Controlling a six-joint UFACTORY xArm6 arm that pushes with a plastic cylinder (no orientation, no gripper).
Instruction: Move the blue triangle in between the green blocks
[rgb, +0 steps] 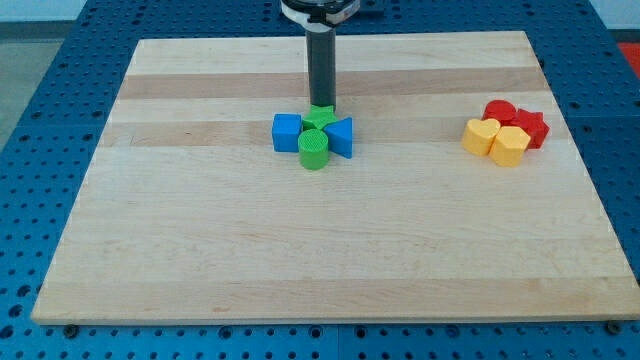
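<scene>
The blue triangle lies near the board's middle, on the right side of a tight cluster. A green cylinder stands just left of it and below. A second green block, star-like in shape, sits above the cylinder, touching the triangle's upper left. A blue cube sits at the cluster's left. My tip rests right at the top edge of the upper green block, above the cluster.
At the view's right stands a second cluster: a red cylinder, a red star, a yellow heart and a yellow hexagon-like block. The wooden board lies on a blue perforated table.
</scene>
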